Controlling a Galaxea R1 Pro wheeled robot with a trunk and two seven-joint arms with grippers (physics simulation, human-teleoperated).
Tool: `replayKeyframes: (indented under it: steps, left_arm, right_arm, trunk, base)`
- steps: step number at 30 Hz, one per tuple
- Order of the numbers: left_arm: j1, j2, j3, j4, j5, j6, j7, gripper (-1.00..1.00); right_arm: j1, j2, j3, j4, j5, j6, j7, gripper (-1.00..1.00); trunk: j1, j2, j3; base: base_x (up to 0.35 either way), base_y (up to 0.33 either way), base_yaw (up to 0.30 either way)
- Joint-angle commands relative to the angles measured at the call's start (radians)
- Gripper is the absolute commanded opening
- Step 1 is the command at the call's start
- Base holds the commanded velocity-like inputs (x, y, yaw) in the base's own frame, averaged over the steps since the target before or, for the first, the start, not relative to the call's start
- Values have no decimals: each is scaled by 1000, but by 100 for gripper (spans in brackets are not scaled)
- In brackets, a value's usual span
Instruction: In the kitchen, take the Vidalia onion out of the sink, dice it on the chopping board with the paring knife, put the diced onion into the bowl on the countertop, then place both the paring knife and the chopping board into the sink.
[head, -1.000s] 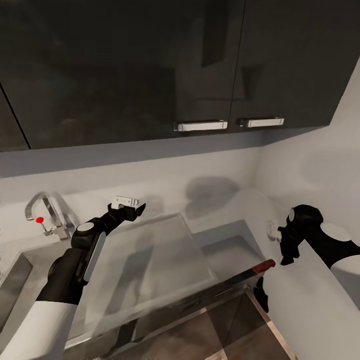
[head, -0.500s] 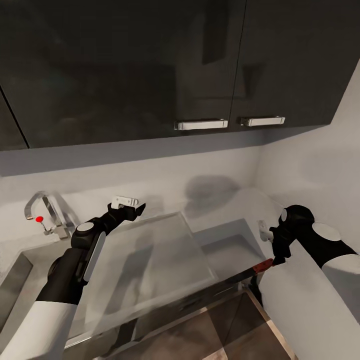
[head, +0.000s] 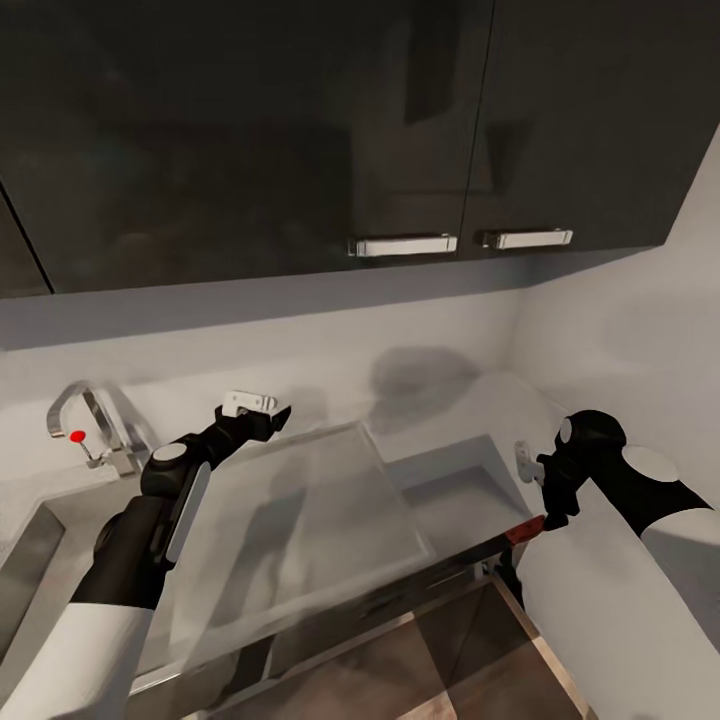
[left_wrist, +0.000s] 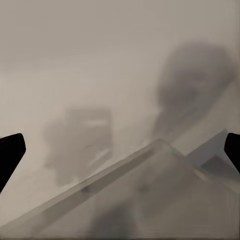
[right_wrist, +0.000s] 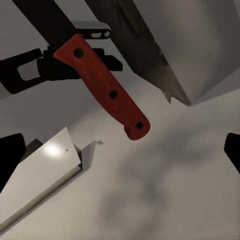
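Note:
The paring knife (head: 505, 541) lies at the front edge of the grey countertop (head: 455, 500), by the right wall. Its red riveted handle (right_wrist: 102, 85) points toward my right gripper (head: 552, 518), which hangs open just above the handle end (head: 524, 529), not touching it. In the right wrist view, my right gripper (right_wrist: 120, 155) has the handle between its spread fingertips and further off. My left gripper (head: 262, 410) is open with nothing in it, near the back wall over the sink's drainboard (head: 290, 520). The chopping board, bowl and onion are out of view.
The sink basin (head: 25, 570) and the chrome faucet (head: 75, 415) with its red dot are at the far left. Dark wall cabinets (head: 400, 150) hang overhead. A white wall (head: 620, 350) closes the right side. Brown floor (head: 470, 660) lies below the counter edge.
My right gripper has moved left and slightly down, ending right over the knife's handle end. The knife and my left arm have stayed put.

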Motion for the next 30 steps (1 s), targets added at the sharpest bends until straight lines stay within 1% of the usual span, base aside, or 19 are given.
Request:
replayKeyframes:
  steps: [1,8,25,30]
  left_arm:
    - [-1,1,-1,-6,3,23,-1,100]
    - [-1,1,-1,-21,3,45,-1,100]
    - [-1,1,-1,-22,3,47,-1,100]
    - [-1,1,-1,-22,3,47,-1,100]
  right_arm:
    - [-1,-1,4,-1,1,11,5,100]
    - [0,-1,4,8,1,11,5,100]
    - [0,-1,5,17,1,11,4,100]
    - [0,-1,21,17,1,13,2,100]
  trunk:
    - [1,-2,-3]
    - [1,-2,-8]
    - [1,-2,-19]
    - [1,-2,-23]
  base:
    - [0,0,0]
    - [0,0,0]
    - [0,0,0]
    - [0,0,0]
